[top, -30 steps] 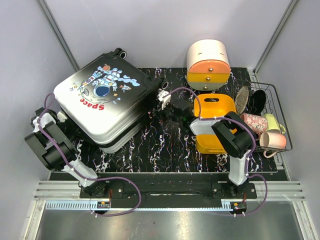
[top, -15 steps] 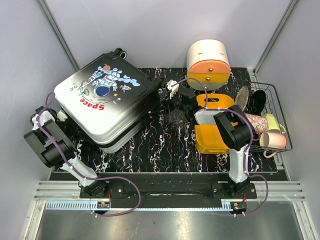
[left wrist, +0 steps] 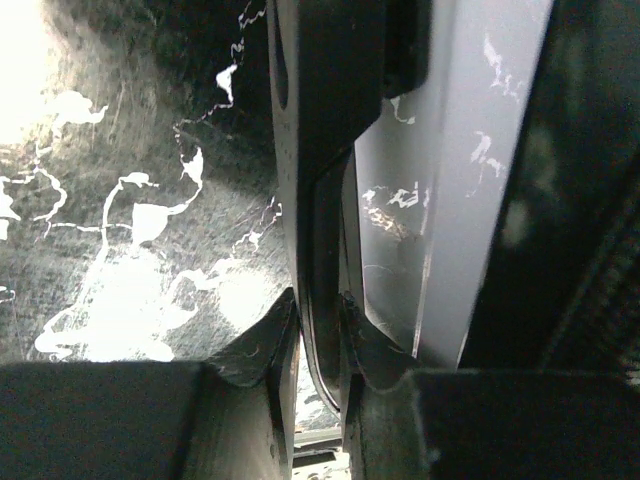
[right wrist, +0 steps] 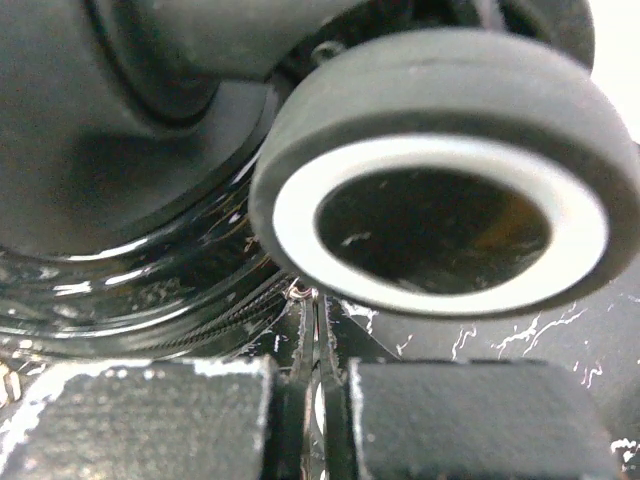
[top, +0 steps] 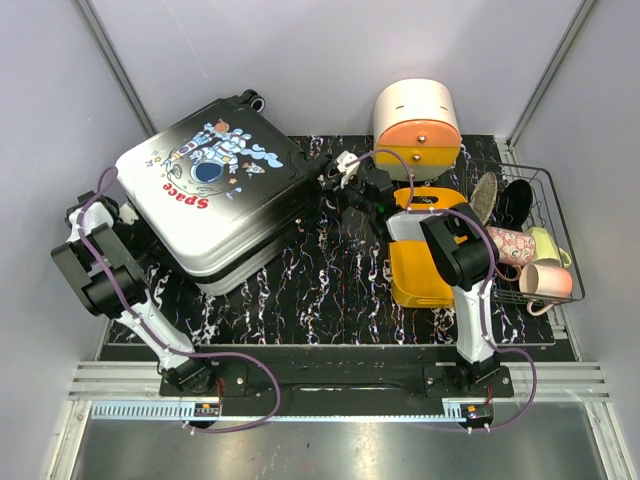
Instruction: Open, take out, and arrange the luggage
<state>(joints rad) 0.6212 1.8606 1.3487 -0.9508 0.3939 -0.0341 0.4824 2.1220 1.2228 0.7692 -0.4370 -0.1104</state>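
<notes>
At far left, locate the left gripper (left wrist: pixel 315 300), clamped on a thin black edge strip of the luggage (top: pixel 215 190). Find the luggage closed, astronaut print up, lying askew over the far-left part of the black marbled mat (top: pixel 330 290). At its right end, just beside a wheel (right wrist: pixel 440 200), note the right gripper (right wrist: pixel 318 330), fingers pressed together; cannot tell whether anything thin is pinched. Further right, see orange tray (top: pixel 420 285), drawer box (top: pixel 417 125), wire rack (top: pixel 530 168).

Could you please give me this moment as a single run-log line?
luggage: closed | left gripper: clamped on luggage edge | right gripper: shut, tips by wheel
</notes>
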